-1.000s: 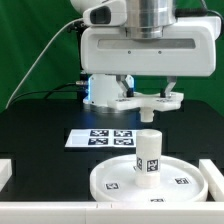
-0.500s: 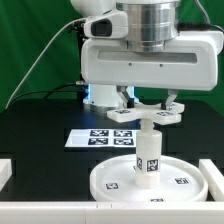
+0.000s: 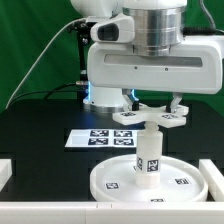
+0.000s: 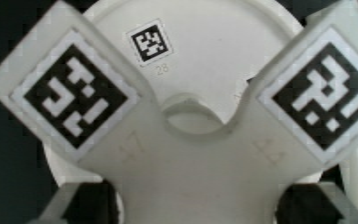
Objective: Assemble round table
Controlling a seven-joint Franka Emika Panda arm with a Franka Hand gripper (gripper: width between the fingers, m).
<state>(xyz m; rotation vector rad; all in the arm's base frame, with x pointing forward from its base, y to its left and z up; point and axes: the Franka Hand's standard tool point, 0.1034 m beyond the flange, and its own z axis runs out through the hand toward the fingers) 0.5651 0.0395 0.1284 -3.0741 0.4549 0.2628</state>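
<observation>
My claw [image 3: 154, 104] grips the cross-shaped base [image 3: 150, 118] above the leg [image 3: 149, 155] standing on the disc [image 3: 195, 172] near the table's [image 3: 40, 150] front edge; next, I reckon, centre and lower it.

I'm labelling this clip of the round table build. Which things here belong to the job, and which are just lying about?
Job:
cross-shaped base, held by the gripper
leg, upright on the round disc

Lying about:
marker board, flat on the black table
</observation>
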